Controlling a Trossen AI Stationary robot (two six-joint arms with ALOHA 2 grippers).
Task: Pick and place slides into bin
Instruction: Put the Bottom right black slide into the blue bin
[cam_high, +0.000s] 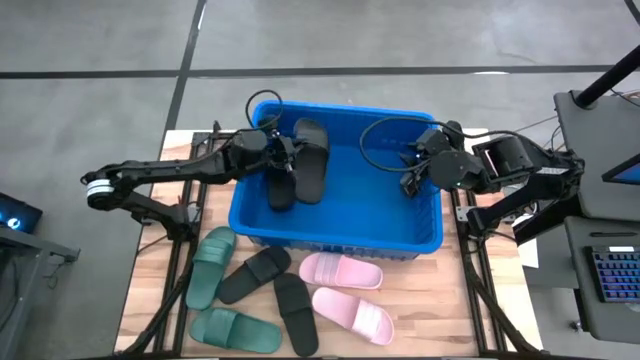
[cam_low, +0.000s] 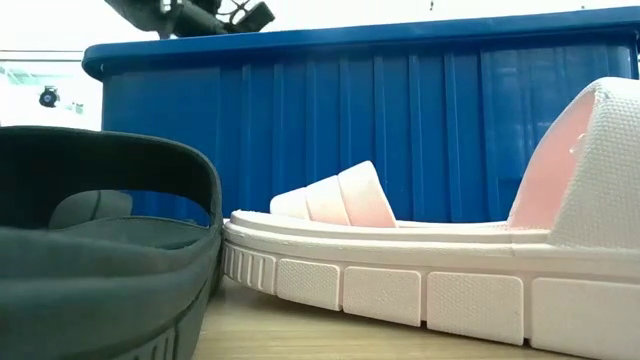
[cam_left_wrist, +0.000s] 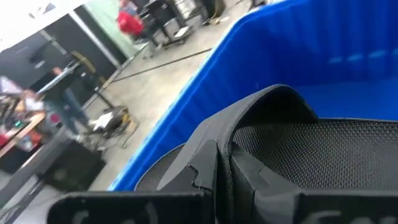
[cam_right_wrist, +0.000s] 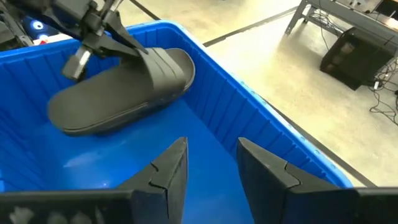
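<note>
The blue bin (cam_high: 335, 235) stands mid-table. My left gripper (cam_high: 287, 152) reaches into its far left part and is shut on a black slide (cam_right_wrist: 118, 93). A second black slide (cam_high: 282, 190) lies beside it, nearer the bin's left wall. My right gripper (cam_right_wrist: 211, 168) hovers open over the bin's right part with nothing between its fingers. On the table in front of the bin lie two green slides (cam_high: 210, 265), two black slides (cam_high: 255, 272) and two pink slides (cam_high: 340, 270), soles down. My left gripper pinches the black slide's strap (cam_left_wrist: 217, 155) at its edge between the two fingers. It comes from the table's left, nearly level, a little downward. The slide sits sole down with its strap end toward the bin's far wall. Whether the sole rests on the bin's floor I cannot tell.
The low view is filled by a black slide (cam_low: 100, 250), the pink slides (cam_low: 350, 205) and the bin's near wall (cam_low: 400, 130). A keyboard (cam_high: 612, 275) and stands sit past the table's right edge. People show in the room behind.
</note>
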